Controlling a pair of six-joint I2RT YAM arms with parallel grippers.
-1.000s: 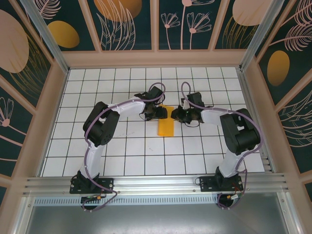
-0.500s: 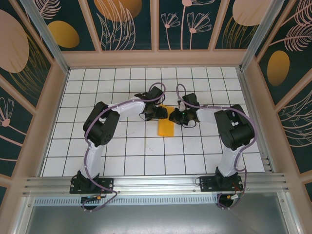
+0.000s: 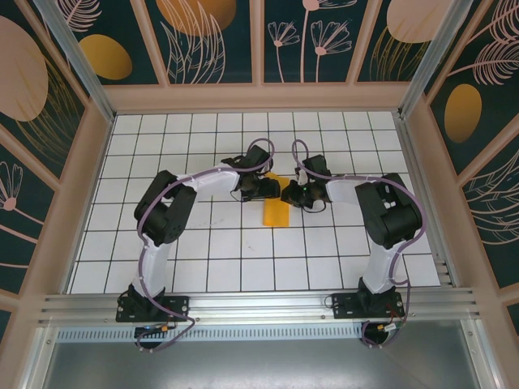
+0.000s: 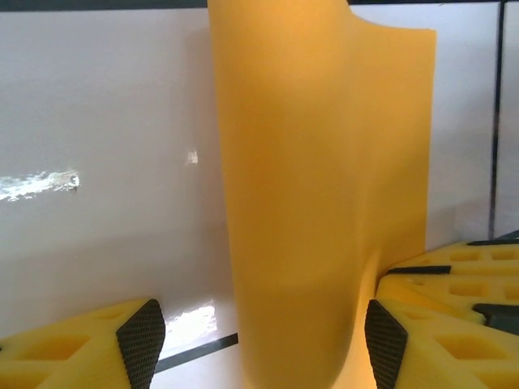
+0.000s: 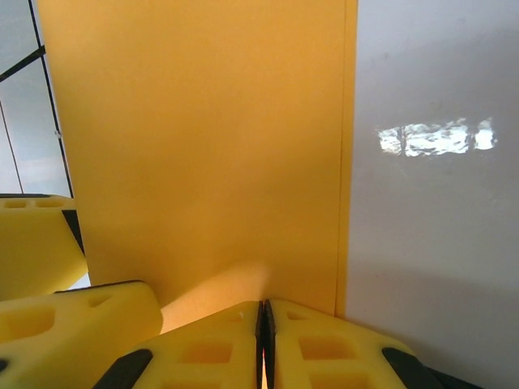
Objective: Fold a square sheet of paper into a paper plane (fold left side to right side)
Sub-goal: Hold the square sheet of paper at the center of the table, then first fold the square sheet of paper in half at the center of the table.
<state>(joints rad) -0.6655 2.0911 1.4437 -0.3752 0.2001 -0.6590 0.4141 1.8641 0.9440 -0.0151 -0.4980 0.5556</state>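
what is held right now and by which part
The right gripper holds down the folded orange-yellow paper sheet with its shut fingertips; the left gripper stands open around it.

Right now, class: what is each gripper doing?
Left gripper: open, jaws either side of the folded paper.
Right gripper: shut, pressing the folded paper down.

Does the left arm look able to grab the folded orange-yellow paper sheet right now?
Probably yes: the folded orange-yellow paper sheet lies between the left claw's open fingers, nothing blocking; the right claw presses the sheet down.
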